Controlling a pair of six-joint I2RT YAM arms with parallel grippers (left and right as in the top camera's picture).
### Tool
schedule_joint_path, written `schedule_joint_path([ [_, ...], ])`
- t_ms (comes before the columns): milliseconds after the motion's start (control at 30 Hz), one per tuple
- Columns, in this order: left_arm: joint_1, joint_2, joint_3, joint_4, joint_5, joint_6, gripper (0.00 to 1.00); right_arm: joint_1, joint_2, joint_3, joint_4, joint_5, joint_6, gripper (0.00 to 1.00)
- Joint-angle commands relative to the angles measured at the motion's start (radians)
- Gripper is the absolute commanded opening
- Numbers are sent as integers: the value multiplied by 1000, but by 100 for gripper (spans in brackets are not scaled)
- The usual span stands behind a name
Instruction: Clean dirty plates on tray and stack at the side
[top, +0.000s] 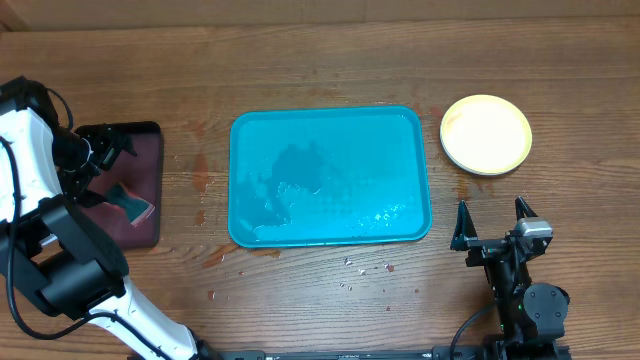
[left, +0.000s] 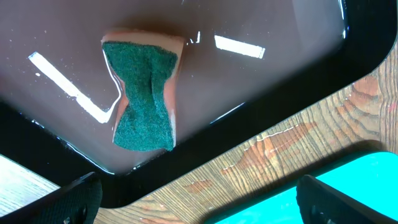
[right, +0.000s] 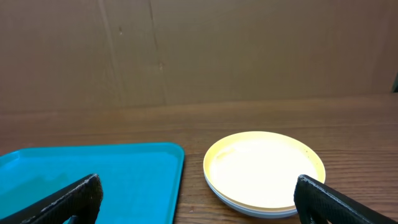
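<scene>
The turquoise tray (top: 330, 176) lies mid-table, wet, with no plates on it; its corner shows in the left wrist view (left: 367, 180) and its right part in the right wrist view (right: 93, 177). The plates (top: 486, 133) sit stacked right of the tray, the yellow-green one on top, paler rims just showing beneath it in the right wrist view (right: 264, 172). My left gripper (top: 112, 143) is open and empty above the small black tray (top: 150, 190), near the sponge (left: 144, 93). My right gripper (top: 492, 218) is open and empty, in front of the stack.
The green-topped sponge (top: 130, 200) lies in the wet maroon inside of the black tray (left: 261, 81) at the left. Small crumbs and water drops (top: 350, 265) dot the wood in front of the turquoise tray. A brown wall (right: 199, 50) stands behind the table.
</scene>
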Motion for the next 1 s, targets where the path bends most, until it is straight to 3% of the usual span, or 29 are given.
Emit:
schedule_joint_path([
  [0, -5, -37, 18, 1, -6, 20, 100, -2, -10, -11, 6, 10, -7, 100],
  [267, -24, -230, 18, -11, -139, 35, 100, -2, -10, -11, 6, 10, -7, 100],
  [433, -59, -393, 6, -12, -130, 47, 100, -2, -10, -11, 6, 10, -7, 100],
  [567, -163, -545, -69, 47, -130, 145, 100, -2, -10, -11, 6, 10, -7, 100],
  [800, -447, -928, -453, 384, -130, 228, 100, -2, -10, -11, 6, 10, -7, 100],
  [967, -540, -1243, -779, 557, -130, 240, 100, -2, -10, -11, 6, 10, -7, 100],
])
